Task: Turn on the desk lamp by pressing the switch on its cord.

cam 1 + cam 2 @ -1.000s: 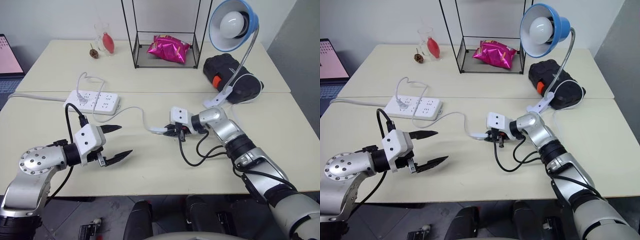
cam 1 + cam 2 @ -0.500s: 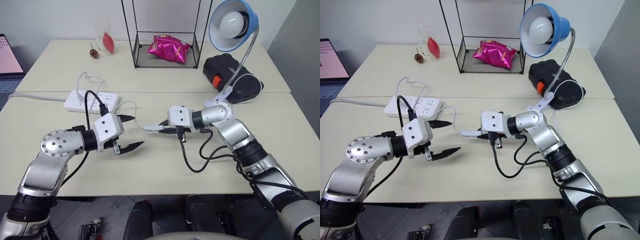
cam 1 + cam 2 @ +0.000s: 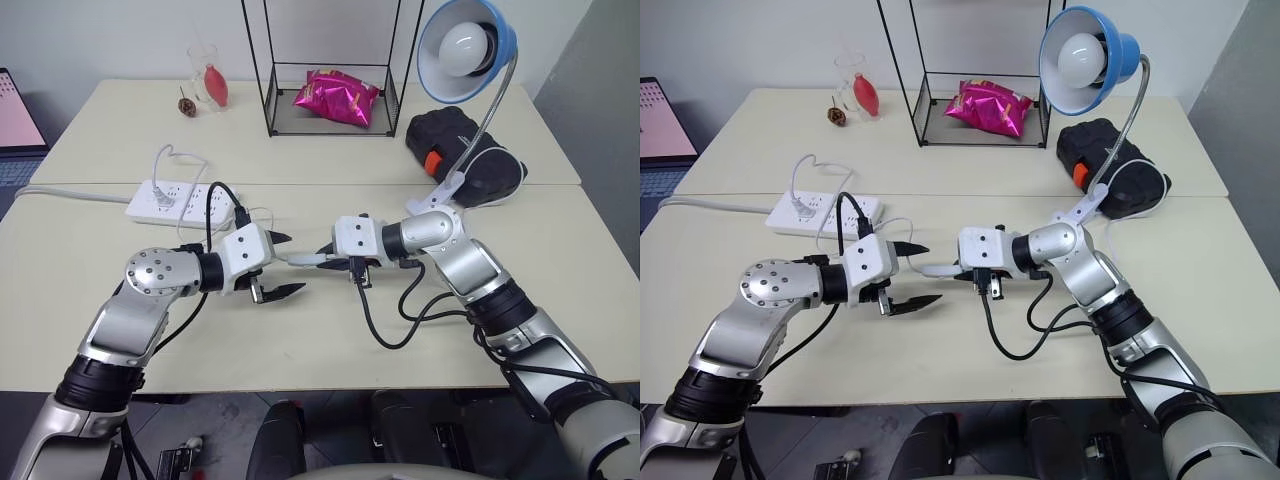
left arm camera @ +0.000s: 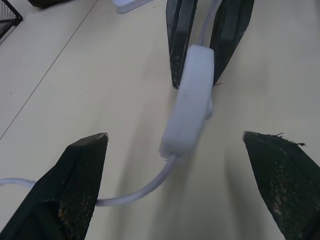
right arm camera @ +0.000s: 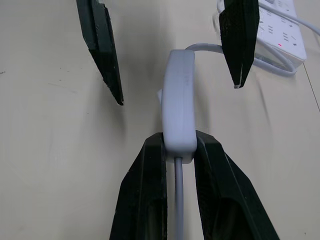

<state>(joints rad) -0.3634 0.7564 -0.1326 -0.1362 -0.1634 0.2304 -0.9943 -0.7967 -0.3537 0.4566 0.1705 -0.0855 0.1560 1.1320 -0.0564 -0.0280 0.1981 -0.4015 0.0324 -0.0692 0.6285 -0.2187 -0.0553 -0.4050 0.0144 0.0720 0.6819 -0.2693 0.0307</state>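
The right gripper [image 5: 177, 150] is closed on one end of the switch [image 5: 179, 107]; its two black fingers [image 5: 145, 190] clamp the white housing from both sides, and the cord [image 5: 179, 200] runs back between them. The free end of the switch projects toward the left gripper [image 4: 175, 150]. The left fingers [image 4: 80, 175] are spread wide, one on each side of the switch, not touching it. The desk lamp [image 3: 466, 45] stands well behind the right gripper, bulb unlit.
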